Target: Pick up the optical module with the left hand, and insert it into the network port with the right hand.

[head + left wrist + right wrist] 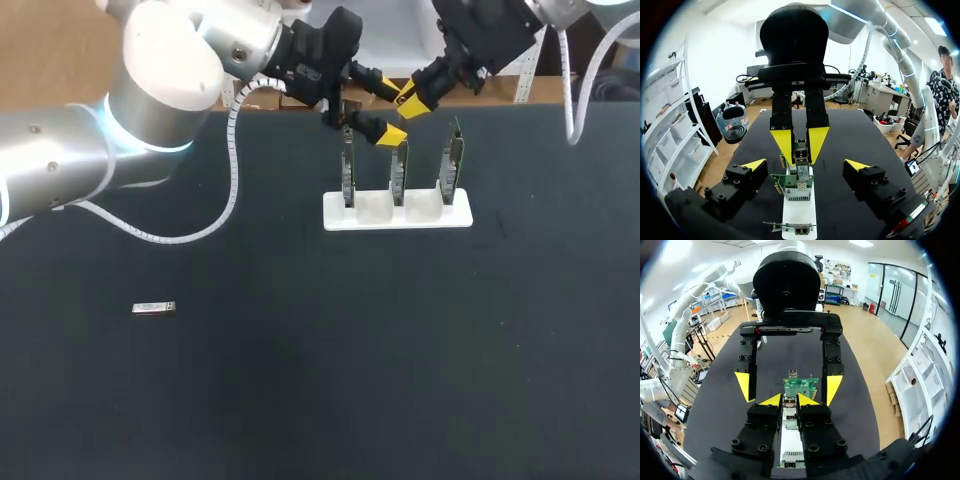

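Note:
A small silver optical module (801, 148) sits between the narrow-set yellow fingertips of my right gripper (800, 142), which is shut on it. It hangs just above a green circuit board (790, 182) with a metal network port, standing in a white holder (400, 215). My left gripper (806, 165) faces it, open wide, its fingers either side of the right gripper's fingers and touching nothing. In the head view both grippers, left (388, 115) and right (416, 98), meet above the holder's three boards. A second module (153, 307) lies flat on the dark mat, far to the left.
The holder (790, 440) carries three upright boards in a row near the table's far edge. My left arm (150, 90) spans the far left of the table. The dark mat (350, 380) covers the table in front of the holder.

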### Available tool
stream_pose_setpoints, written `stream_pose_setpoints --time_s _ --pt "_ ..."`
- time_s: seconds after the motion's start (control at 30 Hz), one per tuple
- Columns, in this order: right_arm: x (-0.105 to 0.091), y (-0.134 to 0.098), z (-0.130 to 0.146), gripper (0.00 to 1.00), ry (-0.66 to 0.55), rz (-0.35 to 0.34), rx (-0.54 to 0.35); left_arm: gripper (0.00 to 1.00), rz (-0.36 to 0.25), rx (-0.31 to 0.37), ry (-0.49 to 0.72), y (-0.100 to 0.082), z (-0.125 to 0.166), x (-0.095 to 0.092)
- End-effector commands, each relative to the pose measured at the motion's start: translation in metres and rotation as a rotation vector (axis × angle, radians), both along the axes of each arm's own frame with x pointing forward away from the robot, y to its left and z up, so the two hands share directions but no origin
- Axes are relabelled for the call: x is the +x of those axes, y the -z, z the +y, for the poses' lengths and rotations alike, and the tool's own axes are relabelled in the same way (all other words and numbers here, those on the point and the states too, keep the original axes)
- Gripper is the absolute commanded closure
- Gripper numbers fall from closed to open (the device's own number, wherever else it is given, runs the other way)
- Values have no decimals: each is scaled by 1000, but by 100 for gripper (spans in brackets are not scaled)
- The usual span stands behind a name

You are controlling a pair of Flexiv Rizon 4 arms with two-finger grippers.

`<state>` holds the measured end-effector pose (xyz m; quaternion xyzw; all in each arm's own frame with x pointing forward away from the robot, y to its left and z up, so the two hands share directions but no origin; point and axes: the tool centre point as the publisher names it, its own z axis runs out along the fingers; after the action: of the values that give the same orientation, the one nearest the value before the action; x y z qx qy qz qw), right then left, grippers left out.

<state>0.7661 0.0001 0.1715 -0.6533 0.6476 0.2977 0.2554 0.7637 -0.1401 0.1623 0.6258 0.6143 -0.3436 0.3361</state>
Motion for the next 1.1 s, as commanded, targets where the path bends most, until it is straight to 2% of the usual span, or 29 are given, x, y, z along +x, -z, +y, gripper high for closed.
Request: stream_pose_setpoints --time_s 0.03,1.1 --pt "-4 0 -1 100 4 -7 2 0 -1 -1 1 0 0 0" --pt "1 3 -3 100 15 -25 -1 0 -1 -1 1 0 0 0"
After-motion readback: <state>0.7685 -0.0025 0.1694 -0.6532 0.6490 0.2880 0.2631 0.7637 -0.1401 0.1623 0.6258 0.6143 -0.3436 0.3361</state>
